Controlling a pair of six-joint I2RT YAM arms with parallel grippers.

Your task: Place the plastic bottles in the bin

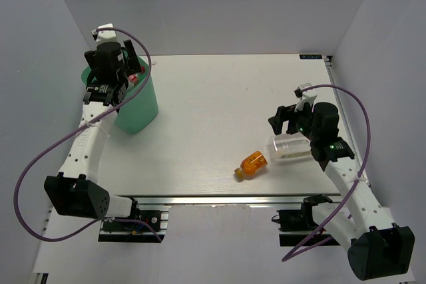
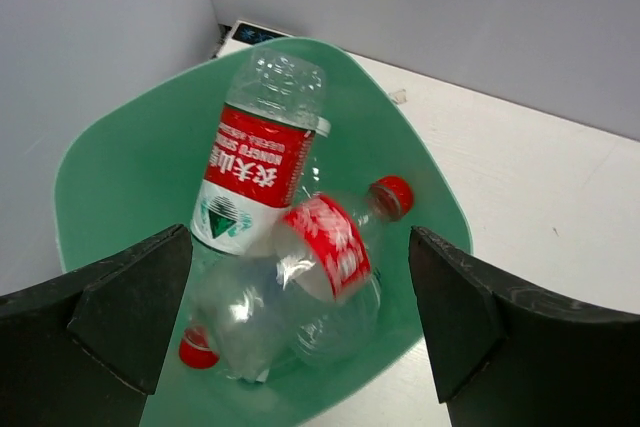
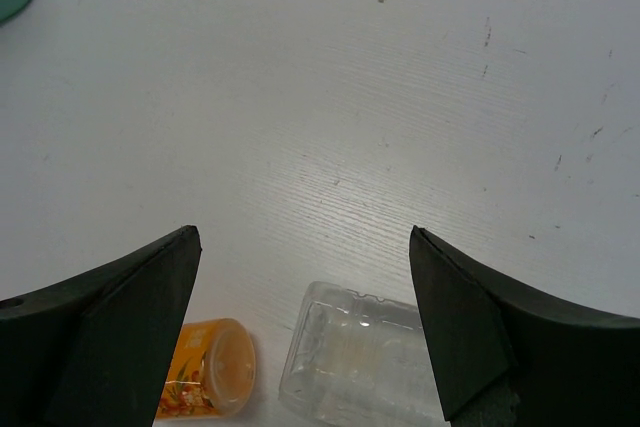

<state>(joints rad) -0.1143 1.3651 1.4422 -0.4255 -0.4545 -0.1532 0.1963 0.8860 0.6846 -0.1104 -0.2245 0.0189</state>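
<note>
2 bottles lie toward the near-right corner of the table (image 1: 219,98): squarish clear bottle (image 1: 287,149), long axis left-to-right, beneath the wide-spread right gripper (image 3: 302,235), orange bottle (image 1: 251,164) alongside; left gripper (image 1: 126,64), equally spread, hangs over the far-left bin (image 1: 143,108).

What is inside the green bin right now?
The bin holds at least two clear red-labelled bottles, one leaning on the wall, one still dropping in. They cover the floor, but parts of other clear bottles show beneath.
</note>
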